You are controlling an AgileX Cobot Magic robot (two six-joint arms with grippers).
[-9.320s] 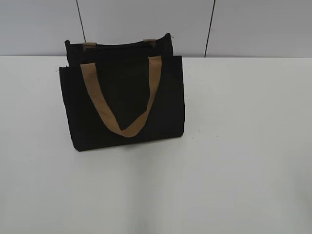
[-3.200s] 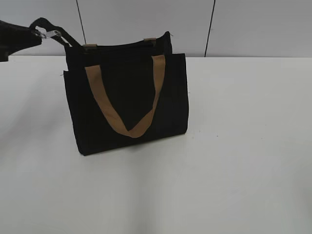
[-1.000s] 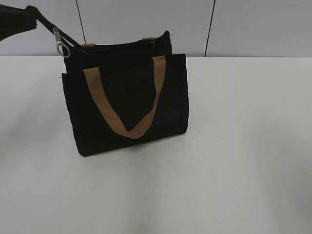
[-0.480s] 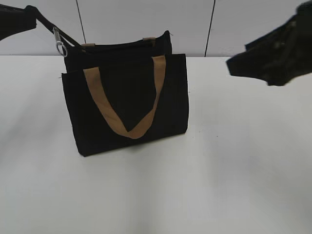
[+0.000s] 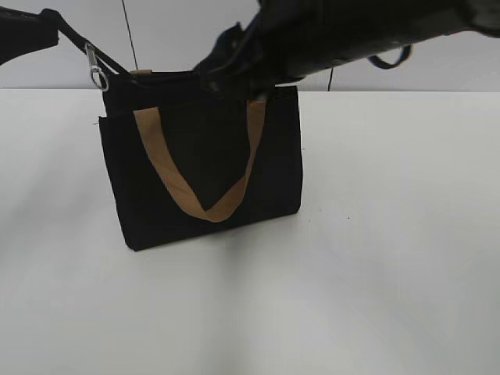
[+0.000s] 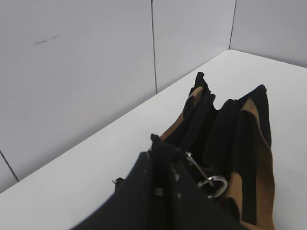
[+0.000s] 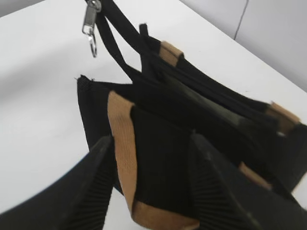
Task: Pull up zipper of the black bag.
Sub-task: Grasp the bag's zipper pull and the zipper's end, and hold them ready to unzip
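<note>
The bag (image 5: pixel 203 168) stands on the table (image 5: pixel 375 250) at 10 o'clock of centre; the left gripper (image 6: pixel 160 153), jaws closed, pinches the zipper (image 5: pixel 95 70) tail with its silver slider taut toward 10 o'clock. The right gripper (image 7: pixel 148 184) hovers with jaws open over the bag's top edge. Risk: if the right jaws close on the tan handle (image 7: pixel 121 139) instead of the slider, or the left pinch slips, the bag tips or drags.

A lab-like test bench: bare white table (image 5: pixel 391 273), plain panelled wall (image 5: pixel 195 31).
</note>
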